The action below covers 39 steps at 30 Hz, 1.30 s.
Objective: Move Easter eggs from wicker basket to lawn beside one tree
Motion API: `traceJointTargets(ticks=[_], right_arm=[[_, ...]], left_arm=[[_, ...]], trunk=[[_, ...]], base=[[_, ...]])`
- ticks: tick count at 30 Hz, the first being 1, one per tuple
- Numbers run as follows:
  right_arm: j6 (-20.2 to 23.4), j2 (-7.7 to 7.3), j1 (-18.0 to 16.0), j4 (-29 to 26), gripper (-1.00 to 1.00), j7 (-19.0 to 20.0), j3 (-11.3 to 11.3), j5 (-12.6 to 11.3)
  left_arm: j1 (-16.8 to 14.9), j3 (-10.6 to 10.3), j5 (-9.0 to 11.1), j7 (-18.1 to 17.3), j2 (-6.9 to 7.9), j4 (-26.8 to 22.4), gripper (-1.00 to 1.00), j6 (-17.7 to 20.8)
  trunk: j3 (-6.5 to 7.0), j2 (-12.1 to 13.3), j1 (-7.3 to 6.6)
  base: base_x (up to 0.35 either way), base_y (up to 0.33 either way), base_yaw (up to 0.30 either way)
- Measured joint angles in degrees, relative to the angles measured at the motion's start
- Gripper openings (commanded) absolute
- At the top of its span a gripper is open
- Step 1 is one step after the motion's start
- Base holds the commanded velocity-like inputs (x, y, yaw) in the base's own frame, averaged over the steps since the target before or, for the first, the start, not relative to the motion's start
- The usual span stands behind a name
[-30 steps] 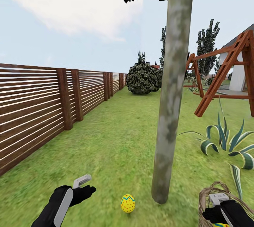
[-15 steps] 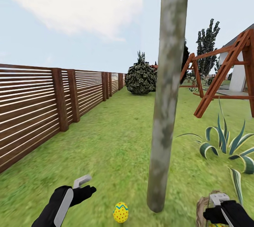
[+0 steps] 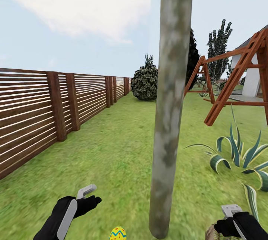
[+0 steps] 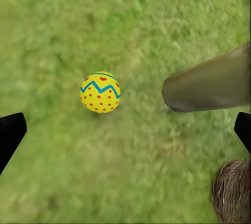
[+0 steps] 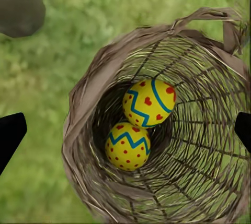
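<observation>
One yellow Easter egg (image 3: 117,233) with red dots and a blue zigzag lies on the lawn (image 3: 119,150) beside the foot of the pale tree trunk (image 3: 168,120). My left gripper (image 3: 92,195) hangs open above that egg (image 4: 100,92), apart from it, with the trunk base (image 4: 209,85) close by. My right gripper (image 3: 229,217) stands open over the wicker basket (image 3: 211,233). In the right wrist view the basket (image 5: 83,98) holds two eggs: an upper one with hearts (image 5: 149,103) and a lower one (image 5: 127,145). Nothing is between either pair of fingers.
A brown slat fence (image 3: 41,113) runs along the left. Striped agave plants (image 3: 238,154) grow at the right, with a wooden swing frame (image 3: 230,83) behind them. A round dark bush (image 3: 145,83) stands at the far end of the grass.
The whole head view has shifted: trunk, egg and basket slid left and down in the picture, so the camera moved. Both arms hold the same pose in the view.
</observation>
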Motion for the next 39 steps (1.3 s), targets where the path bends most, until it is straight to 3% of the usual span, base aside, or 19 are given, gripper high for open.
traceJointTargets(ticks=[39], right_arm=[[-0.04, 0.0, 0.0, -0.04, 1.0, 0.07, -0.09, -0.08]], left_arm=[[0.0, -0.07, 0.26, -0.36, -0.62, 2.16, 1.0, -0.15]], trunk=[[0.0, 0.0, 0.03]], base=[[0.008, -0.045, 0.0]])
